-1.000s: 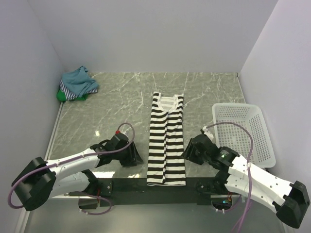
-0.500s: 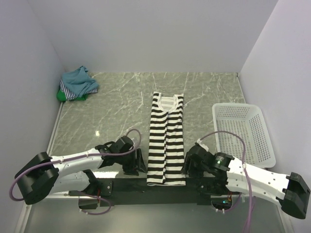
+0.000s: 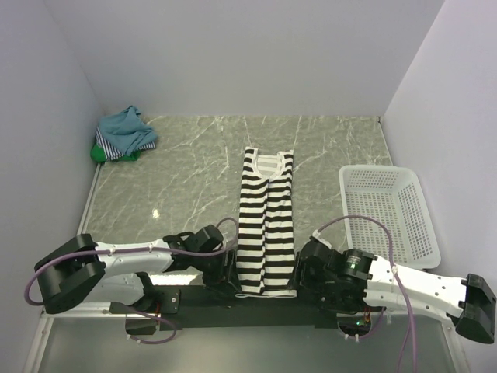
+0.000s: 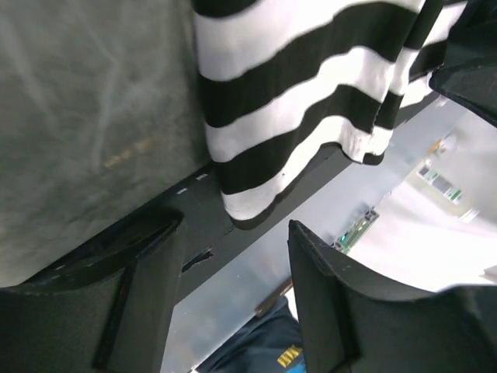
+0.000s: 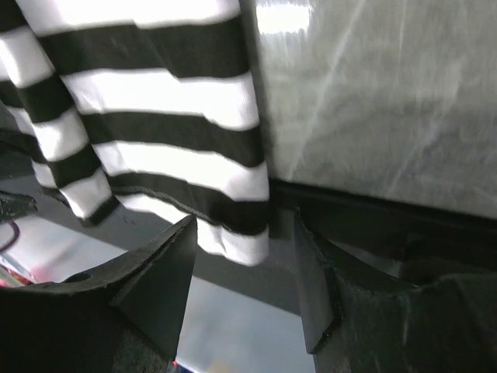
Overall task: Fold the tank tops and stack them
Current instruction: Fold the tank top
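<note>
A black-and-white striped tank top (image 3: 266, 225) lies folded into a long narrow strip at the table's middle, its hem hanging over the near edge. My left gripper (image 3: 224, 268) is open beside the hem's left corner. In the left wrist view that corner (image 4: 250, 203) lies just ahead of the left gripper (image 4: 233, 233), untouched. My right gripper (image 3: 305, 272) is open at the hem's right corner. In the right wrist view the striped top (image 5: 155, 93) ends with its corner between the spread jaws of the right gripper (image 5: 243, 233). A teal tank top (image 3: 124, 128), a thin-striped one (image 3: 116, 149) and a green one (image 3: 99, 153) are piled back left.
A white lattice basket (image 3: 388, 214) stands at the right side of the marble table (image 3: 171, 186). A black mounting bar (image 3: 186, 297) runs along the near edge under the hem. White walls close in the left, back and right.
Both grippers have moved toward the near edge, the left one also slightly inward, from beside the striped top's lower half to its two hem corners. Their jaws opened a little wider.
</note>
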Robot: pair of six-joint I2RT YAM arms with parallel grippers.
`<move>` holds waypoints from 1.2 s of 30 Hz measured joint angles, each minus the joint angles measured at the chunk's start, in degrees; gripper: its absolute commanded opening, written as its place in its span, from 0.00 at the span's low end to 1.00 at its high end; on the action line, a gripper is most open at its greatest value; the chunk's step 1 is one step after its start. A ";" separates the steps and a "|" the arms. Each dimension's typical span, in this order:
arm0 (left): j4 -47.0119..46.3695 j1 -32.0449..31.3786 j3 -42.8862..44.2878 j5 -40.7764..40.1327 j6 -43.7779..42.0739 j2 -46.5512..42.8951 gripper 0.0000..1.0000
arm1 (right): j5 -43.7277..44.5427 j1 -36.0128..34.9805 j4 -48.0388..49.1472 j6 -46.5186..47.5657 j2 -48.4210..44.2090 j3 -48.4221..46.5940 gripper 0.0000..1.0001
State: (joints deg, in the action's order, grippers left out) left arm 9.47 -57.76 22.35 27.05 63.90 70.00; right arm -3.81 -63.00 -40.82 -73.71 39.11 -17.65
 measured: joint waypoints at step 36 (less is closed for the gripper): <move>-1.42 -4.50 2.16 -8.00 3.13 4.00 0.12 | 4.87 -5.77 3.50 -9.79 2.40 1.62 0.05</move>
State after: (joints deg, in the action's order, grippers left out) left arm 8.05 -62.26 24.51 19.05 67.02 74.00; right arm 1.06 -68.77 -37.32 -83.50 41.52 -16.03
